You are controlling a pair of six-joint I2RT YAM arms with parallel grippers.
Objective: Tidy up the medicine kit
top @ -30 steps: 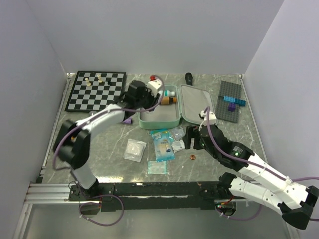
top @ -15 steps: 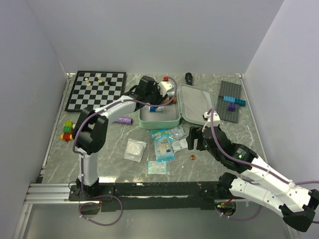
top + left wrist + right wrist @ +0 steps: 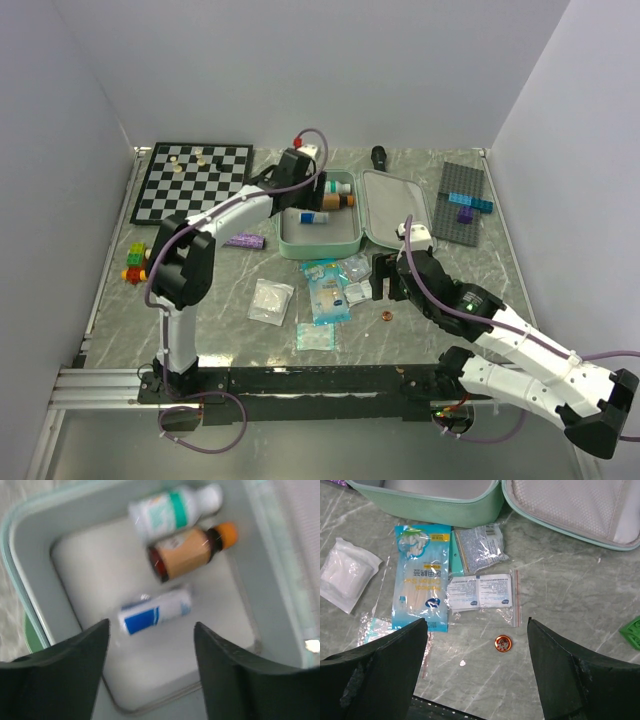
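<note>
Grey marble surface (image 3: 230, 335): medicine kit (image 3: 318, 249) lies open, mid-back, bottles (image 3: 187, 557) inside. Left gripper (image 3: 151, 630) spread above it, empty. Right gripper (image 3: 476, 625) spread over packets (image 3: 480, 592). Kit looks light, soft-walled; grab rim.

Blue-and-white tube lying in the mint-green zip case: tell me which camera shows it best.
Left wrist: the blue-and-white tube lies mid-frame, slightly blurred, on the mint-green zip case's grey lining. Top external shows it clearly but much smaller; right wrist shows just the case's outer wall, no tube.
</note>
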